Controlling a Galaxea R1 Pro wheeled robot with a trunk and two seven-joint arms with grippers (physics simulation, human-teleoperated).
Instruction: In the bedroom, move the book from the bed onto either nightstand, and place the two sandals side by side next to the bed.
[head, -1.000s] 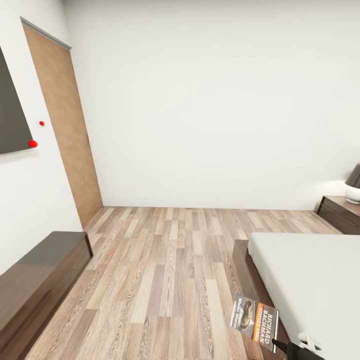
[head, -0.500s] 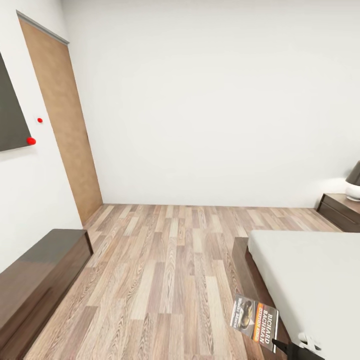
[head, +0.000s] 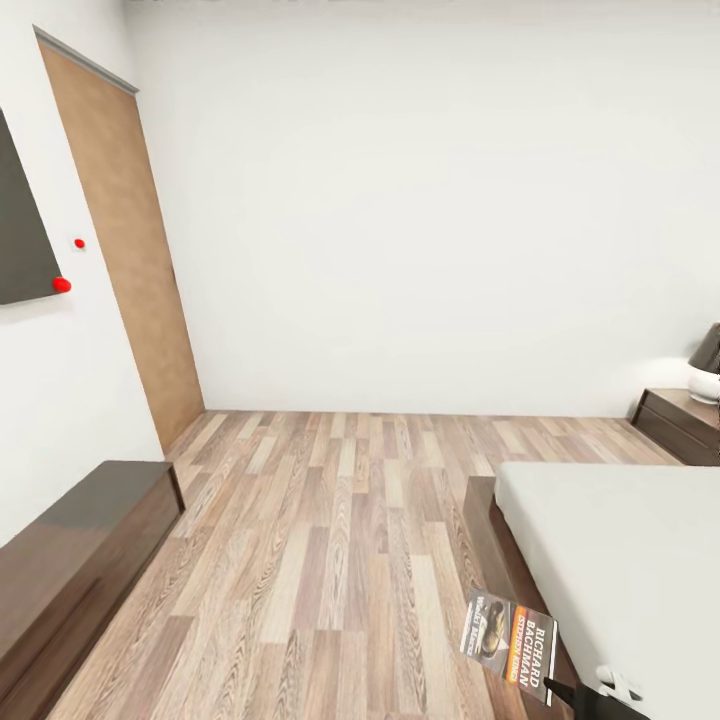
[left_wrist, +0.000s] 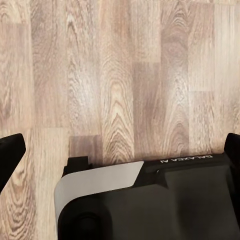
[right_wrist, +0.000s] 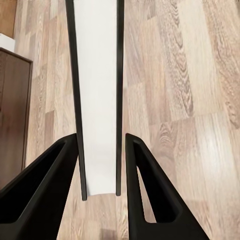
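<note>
The book (head: 510, 645) hangs above the floor beside the bed's (head: 620, 560) corner, cover facing me with "RICHARD BACHMAN" readable. My right gripper (head: 572, 693) grips its lower edge. In the right wrist view the book (right_wrist: 98, 100) runs edge-on between the two black fingers (right_wrist: 55, 170), and my right gripper (right_wrist: 100, 145) is shut on it. My left gripper (left_wrist: 120, 150) is open, with only plank floor between its fingers. A nightstand (head: 685, 420) stands against the far wall at the right, beyond the bed. The sandals are out of view.
A lamp (head: 708, 365) sits on the nightstand. A low dark cabinet (head: 80, 550) lines the left wall under a dark panel (head: 20, 230). A brown door (head: 125, 250) is at the far left. Wood floor (head: 340, 520) stretches between cabinet and bed.
The whole head view has shifted slightly, so the camera moved a little. The book stays in the right gripper as before.
</note>
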